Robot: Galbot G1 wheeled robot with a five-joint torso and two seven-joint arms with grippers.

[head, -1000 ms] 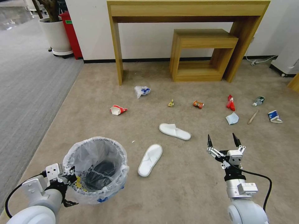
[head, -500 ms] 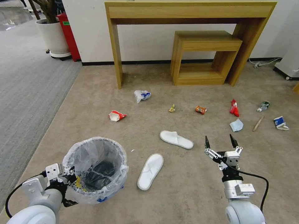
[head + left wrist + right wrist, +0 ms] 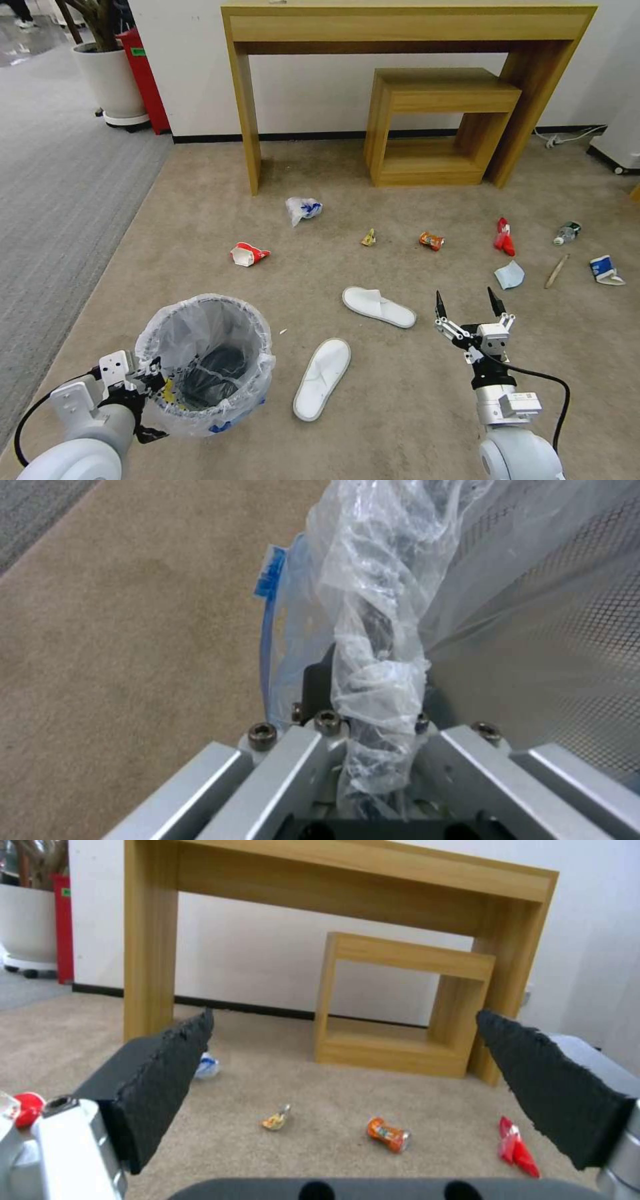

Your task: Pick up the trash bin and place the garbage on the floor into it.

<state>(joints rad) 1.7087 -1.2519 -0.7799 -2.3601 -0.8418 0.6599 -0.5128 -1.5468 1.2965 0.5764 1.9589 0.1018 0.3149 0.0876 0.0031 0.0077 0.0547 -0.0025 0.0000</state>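
Trash bin [image 3: 203, 365] sits at seven o'clock in the head view, on the beige floor [image 3: 400, 413], lined with a thin white plastic bag [image 3: 380, 645]; its dark bottom looks empty. The left gripper [image 3: 143, 387] is clamped on the bin's near rim, with bunched bag film pinched between its jaws in the left wrist view. The right gripper [image 3: 469, 308] hangs at five o'clock above bare carpet, jaws spread wide and holding nothing. Two white slippers lie between the arms, one [image 3: 323, 377] just beside the bin, the other [image 3: 379, 307] toward the centre. Farther out, from eleven to three o'clock, are a red-and-white paper cup [image 3: 248, 254], a white-blue bag [image 3: 302, 209], an orange wrapper [image 3: 431, 240], a red wrapper [image 3: 504, 237], a pale tissue [image 3: 509, 275], a wooden stick [image 3: 556, 270] and a small bottle [image 3: 567, 233].
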